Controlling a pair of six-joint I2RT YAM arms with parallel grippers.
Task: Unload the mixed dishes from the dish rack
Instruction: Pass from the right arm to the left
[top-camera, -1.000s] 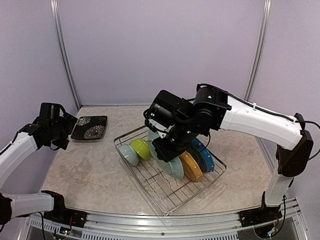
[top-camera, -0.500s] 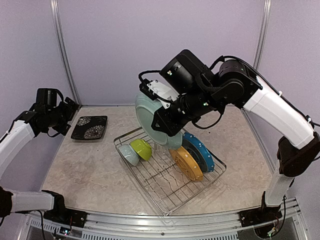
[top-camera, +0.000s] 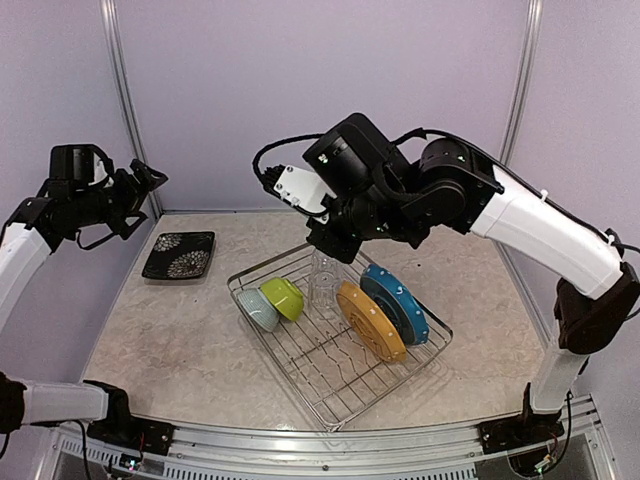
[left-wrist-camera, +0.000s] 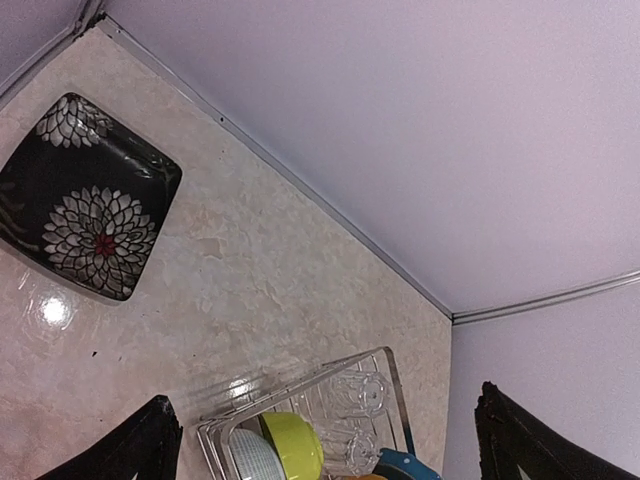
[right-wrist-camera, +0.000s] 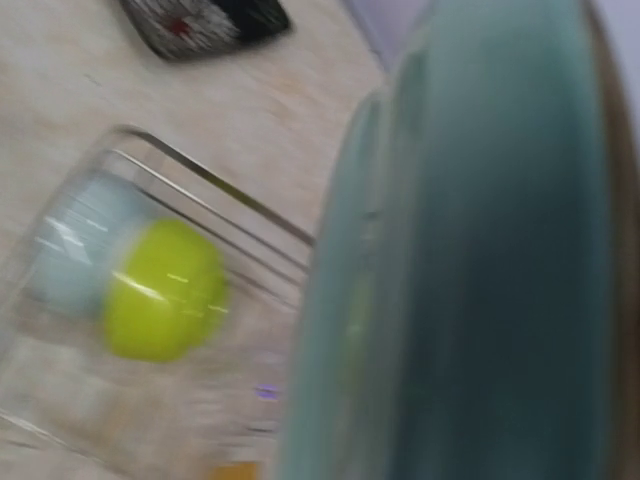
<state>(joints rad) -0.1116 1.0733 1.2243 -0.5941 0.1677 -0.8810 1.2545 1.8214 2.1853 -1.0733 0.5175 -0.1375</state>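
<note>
Your dish rack (top-camera: 322, 372) sits in the middle of the desk (top-camera: 175, 340). It holds a pale-blue bowl (top-camera: 257, 311) and a lime bowl (top-camera: 284, 297) side by side at its left end. Two clear glasses (left-wrist-camera: 358, 392) stand just beyond the bowls toward the rack's far corner. An orange-dotted plate (top-camera: 371, 321) and a blue-dotted plate (top-camera: 396, 304) lean on edge together at its right end. The pale teal plate (right-wrist-camera: 480, 250) is out of the rack and fills your right wrist view, blurred, with the bowls below it. Your right fingers (top-camera: 335, 240) hang above the rack's far side, closed on that plate, though the blur hides the grip itself. The black square plate (top-camera: 179, 254) lies flat on the desk, well to the left of the rack. Your left fingers (top-camera: 148, 178) are raised high beyond it, spread wide and holding nothing.
</note>
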